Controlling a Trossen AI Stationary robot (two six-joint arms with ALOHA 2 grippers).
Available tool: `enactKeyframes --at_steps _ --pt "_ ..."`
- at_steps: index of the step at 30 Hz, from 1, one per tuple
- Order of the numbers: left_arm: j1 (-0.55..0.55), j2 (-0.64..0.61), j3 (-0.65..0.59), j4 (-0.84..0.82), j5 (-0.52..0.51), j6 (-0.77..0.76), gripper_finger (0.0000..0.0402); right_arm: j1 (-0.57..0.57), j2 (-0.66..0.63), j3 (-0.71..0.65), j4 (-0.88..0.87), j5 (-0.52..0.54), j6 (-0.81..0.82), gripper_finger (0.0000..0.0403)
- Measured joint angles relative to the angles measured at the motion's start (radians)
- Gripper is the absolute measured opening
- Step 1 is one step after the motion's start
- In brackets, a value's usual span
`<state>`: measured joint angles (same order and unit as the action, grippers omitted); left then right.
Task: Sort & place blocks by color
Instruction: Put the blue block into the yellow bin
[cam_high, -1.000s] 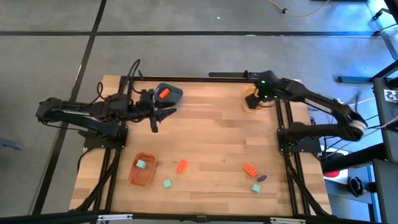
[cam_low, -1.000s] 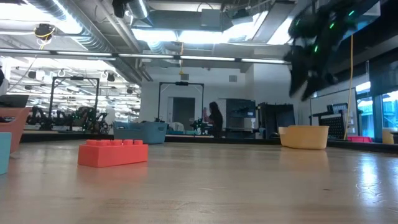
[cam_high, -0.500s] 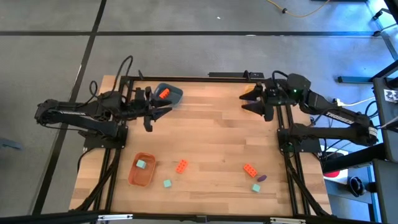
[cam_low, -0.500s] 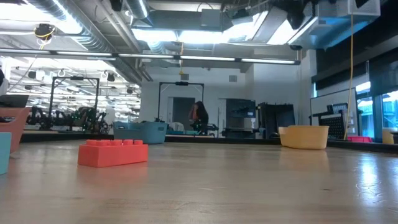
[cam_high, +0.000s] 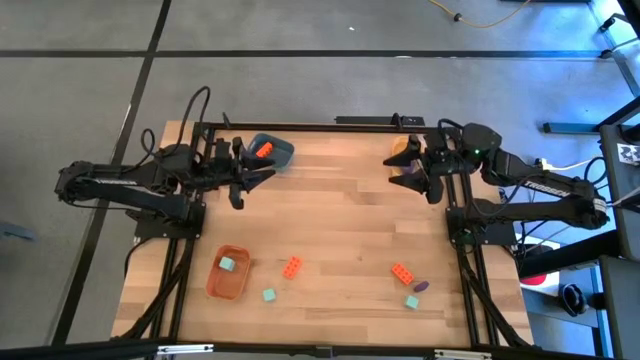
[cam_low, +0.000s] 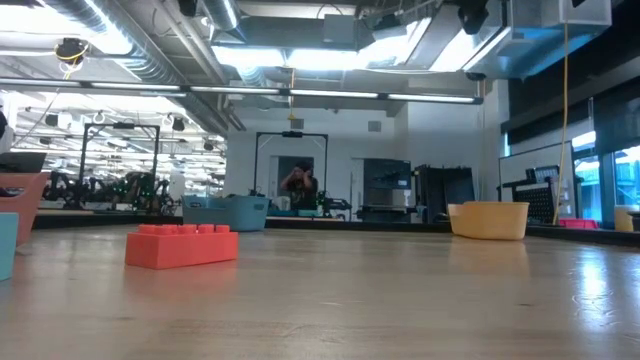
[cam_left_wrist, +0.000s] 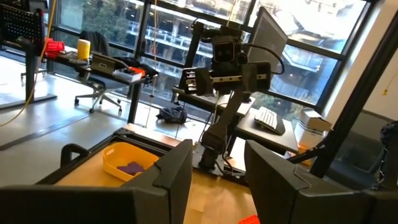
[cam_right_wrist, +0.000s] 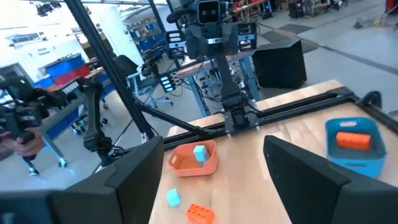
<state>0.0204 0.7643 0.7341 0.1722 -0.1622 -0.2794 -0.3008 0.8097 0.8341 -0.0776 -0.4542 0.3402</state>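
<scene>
Spanning the frame, the wooden table (cam_high: 340, 215) stands on grey floor, an open workshop behind. Both claws gape empty: left gripper (cam_high: 252, 183) just beside the blue bowl (cam_high: 280, 152) holding an orange block (cam_high: 264, 151), right gripper (cam_high: 404, 170) over the yellow bowl (cam_low: 489, 220). Loose blocks (cam_high: 292, 266) lie well apart from both; since a second ago, the right arm has drawn back.

Orange-red, teal, purple blocks (cam_high: 292, 267)

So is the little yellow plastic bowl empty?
No. The yellow plastic bowl holds a purple toy brick, seen in the left wrist view.

grey floor (cam_high: 300, 25) | big windows (cam_left_wrist: 155, 37) | ceiling lights (cam_low: 330, 58)
</scene>
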Motion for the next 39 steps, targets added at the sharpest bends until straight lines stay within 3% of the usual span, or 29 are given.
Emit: enactKeyframes --at_steps 7,13,18,24,31,35,39 --pt "0.0 0.0 0.0 0.0 -0.003 -0.001 0.0137 0.116 0.042 0.0 -0.003 -0.04 0.276 0.028" --pt "0.0 0.0 0.0 0.0 -0.003 -0.006 0.0137 0.312 0.082 0.0 -0.014 0.008 0.306 0.0271" --pt "0.0 0.0 0.0 0.0 0.027 -0.028 0.0137 0.398 0.123 0.016 -0.053 0.025 0.308 0.026" --pt "0.0 0.0 0.0 0.0 0.049 -0.052 0.0137 0.468 0.246 0.207 -0.376 0.047 0.1 0.0256" --pt "0.0 0.0 0.0 0.0 0.049 -0.06 0.0137 0.59 0.415 0.43 -0.988 0.057 -0.11 0.0256" --pt "0.0 0.0 0.0 0.0 0.049 -0.059 0.0137 0.707 0.459 0.427 -1.14 0.076 -0.113 0.0256" --pt "0.0 0.0 0.0 0.0 0.049 -0.059 0.0137 0.848 0.467 0.337 -1.135 0.089 -0.11 0.0256"
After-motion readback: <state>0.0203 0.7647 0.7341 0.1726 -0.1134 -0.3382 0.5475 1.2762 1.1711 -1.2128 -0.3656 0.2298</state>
